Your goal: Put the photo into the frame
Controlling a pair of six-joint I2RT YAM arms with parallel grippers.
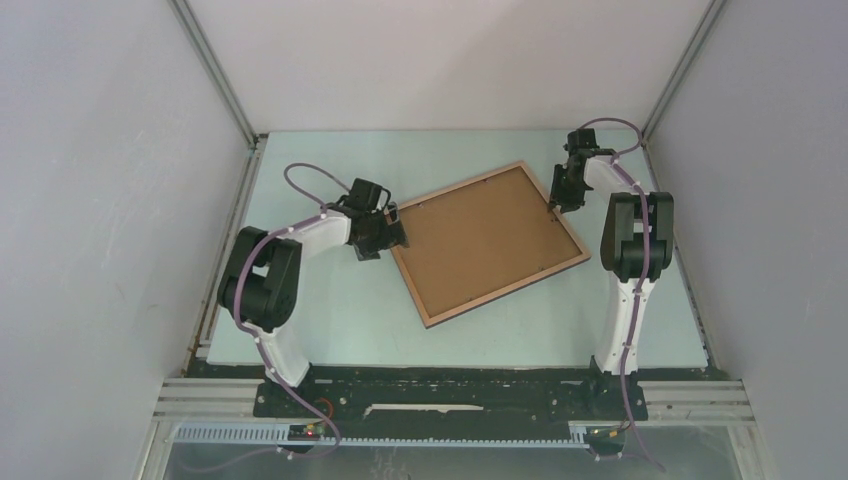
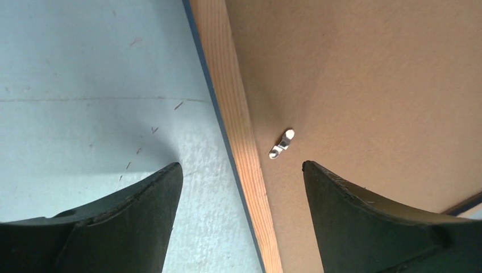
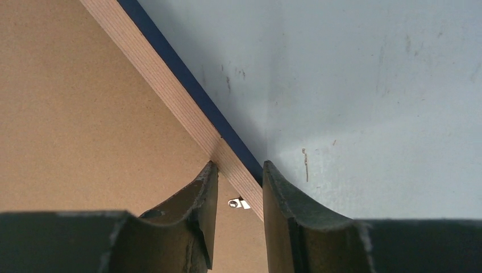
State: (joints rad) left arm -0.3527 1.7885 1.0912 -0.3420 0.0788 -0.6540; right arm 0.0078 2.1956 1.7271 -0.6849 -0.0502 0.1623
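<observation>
The frame (image 1: 487, 240) lies back side up on the table, skewed, with its plain brown board showing. The photo is hidden. My left gripper (image 1: 393, 228) is at the frame's left corner. In the left wrist view it stands open (image 2: 241, 165) astride the wooden rail (image 2: 239, 125), one finger over the table and the other over the board. My right gripper (image 1: 557, 205) is at the frame's right edge. In the right wrist view its jaws (image 3: 239, 166) are narrow and shut on the rail (image 3: 170, 96), with a fingertip at each side of it.
Small metal clips (image 2: 282, 143) (image 3: 239, 203) sit on the back board near the rail. A thin dark blue strip runs along the rail's outer edge. The pale table (image 1: 330, 320) is walled by white panels at left, right and back.
</observation>
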